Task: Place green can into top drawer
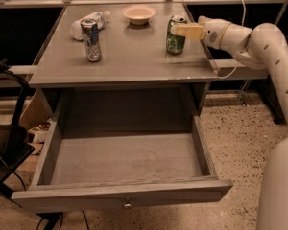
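The green can (175,42) stands upright on the grey table top (134,61), toward its back right. My gripper (181,30) reaches in from the right on the white arm (259,42) and sits at the can's upper part, overlapping it in the camera view. The top drawer (120,194) is pulled fully open below the table top. Its inside is empty and its small round knob (128,205) faces the front.
A slimmer silver-blue-red can (91,40) stands at the table's left. A plastic bottle (89,23) lies behind it, and a pale bowl (138,14) sits at the back middle. A black chair (7,143) stands left of the drawer. A rail (240,68) runs right of the table.
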Robot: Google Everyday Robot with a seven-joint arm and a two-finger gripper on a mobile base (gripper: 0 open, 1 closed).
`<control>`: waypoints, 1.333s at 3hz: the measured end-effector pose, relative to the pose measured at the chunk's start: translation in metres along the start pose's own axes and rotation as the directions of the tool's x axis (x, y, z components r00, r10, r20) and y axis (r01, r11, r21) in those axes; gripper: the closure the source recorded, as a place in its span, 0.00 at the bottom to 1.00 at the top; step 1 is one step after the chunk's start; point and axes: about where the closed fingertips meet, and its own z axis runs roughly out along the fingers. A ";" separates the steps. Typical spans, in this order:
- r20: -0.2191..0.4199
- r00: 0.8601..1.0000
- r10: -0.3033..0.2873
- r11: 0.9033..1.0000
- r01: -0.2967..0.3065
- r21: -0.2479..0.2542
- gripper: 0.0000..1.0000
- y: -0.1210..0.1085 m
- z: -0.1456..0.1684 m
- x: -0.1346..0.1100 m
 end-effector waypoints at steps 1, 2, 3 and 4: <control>-0.012 0.998 -0.065 0.998 0.065 0.011 0.00 0.007 0.015 0.009; -0.070 0.989 -0.129 0.991 0.132 0.031 0.19 0.018 0.029 0.021; -0.073 0.989 -0.128 0.991 0.131 0.030 0.41 0.018 0.030 0.023; -0.073 0.989 -0.128 0.991 0.131 0.030 0.64 0.018 0.030 0.023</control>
